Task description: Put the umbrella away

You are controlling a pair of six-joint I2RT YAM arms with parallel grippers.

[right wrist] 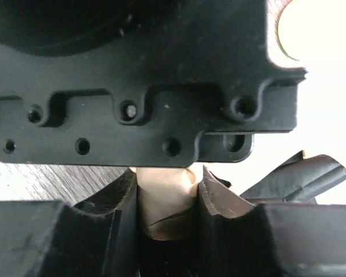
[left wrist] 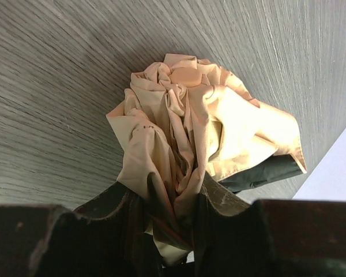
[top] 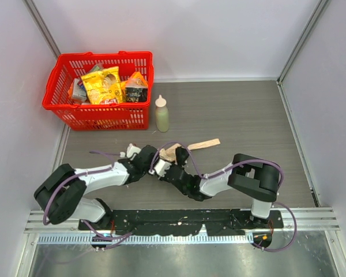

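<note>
The umbrella (top: pixel 172 153) is a beige bundle of crumpled fabric low over the table's middle, and a flat beige strip (top: pixel 205 144) of it trails to the right. My left gripper (top: pixel 147 161) comes in from the left and is shut on the bunched fabric (left wrist: pixel 181 127), which is pinched between its jaws (left wrist: pixel 173 213). My right gripper (top: pixel 165 165) meets it from the right, jaws shut on a smooth beige part of the umbrella (right wrist: pixel 161 193). The left gripper's black body (right wrist: pixel 144 86) fills the upper right wrist view. Shaft and handle are hidden.
A red basket (top: pixel 104 56) holding snack packets stands at the back left. Just to its right stands a pale green squeeze bottle (top: pixel 161 115). White walls close in the table on the left, back and right.
</note>
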